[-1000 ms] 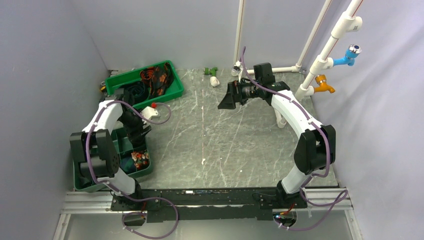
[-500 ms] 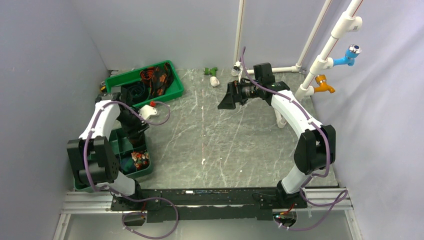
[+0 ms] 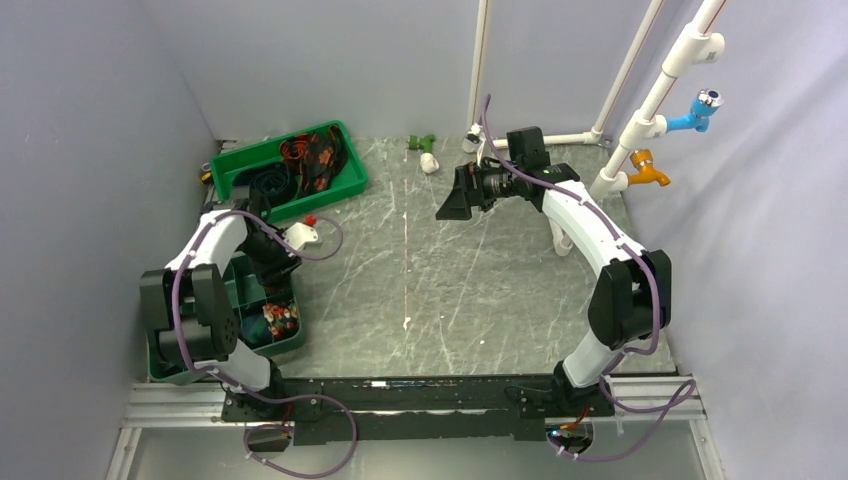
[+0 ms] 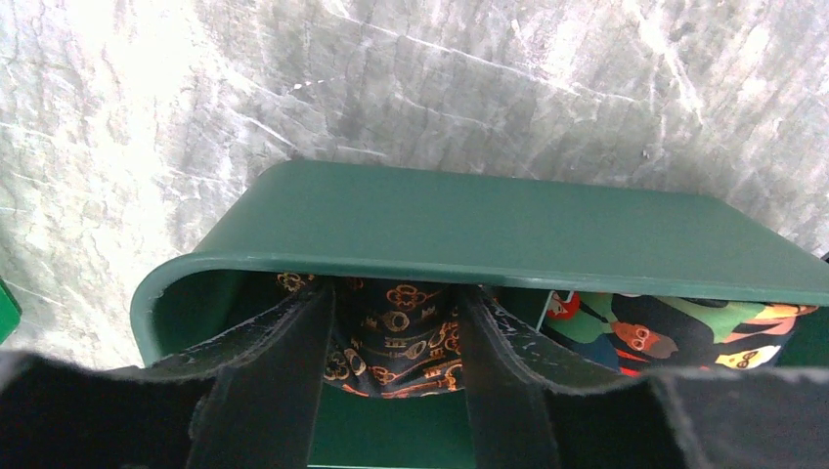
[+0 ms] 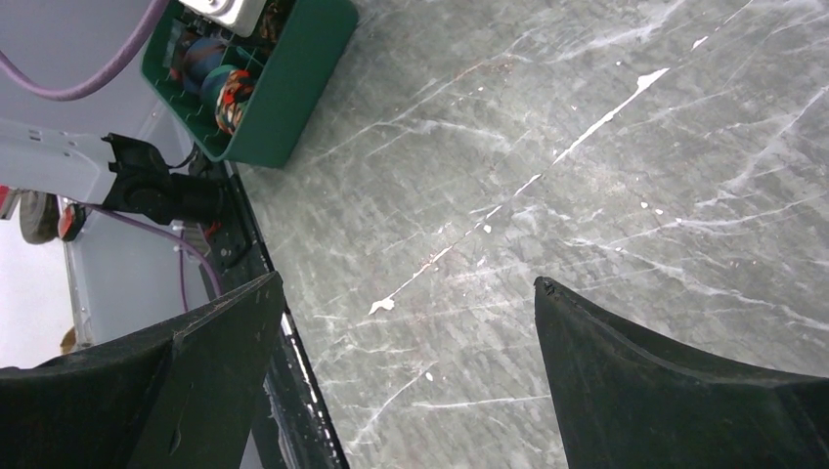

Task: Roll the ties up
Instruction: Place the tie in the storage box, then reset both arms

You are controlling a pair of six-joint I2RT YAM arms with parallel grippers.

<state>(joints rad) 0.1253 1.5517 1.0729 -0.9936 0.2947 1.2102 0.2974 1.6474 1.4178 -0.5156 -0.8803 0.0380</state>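
My left gripper point(image 3: 277, 266) reaches down into the near dark green tray point(image 3: 296, 340). In the left wrist view its fingers point(image 4: 293, 362) are open on both sides of a rolled dark tie with orange key print point(image 4: 401, 337), just inside the tray wall point(image 4: 489, 220). A second rolled tie with green and red-orange print point(image 4: 665, 332) lies in the compartment to the right. More loose ties point(image 3: 310, 155) lie in the back bright green tray point(image 3: 352, 183). My right gripper point(image 3: 450, 200) is open and empty, above the table at the back centre; it also shows in the right wrist view point(image 5: 406, 293).
White pipes with a blue tap point(image 3: 705, 105) and an orange tap point(image 3: 648, 165) stand at the back right. A small green and white fitting point(image 3: 427, 150) lies by the back wall. Grey walls enclose the marbled table point(image 3: 450, 290).
My left arm has barely moved and stays over the near tray. The right arm has not moved.
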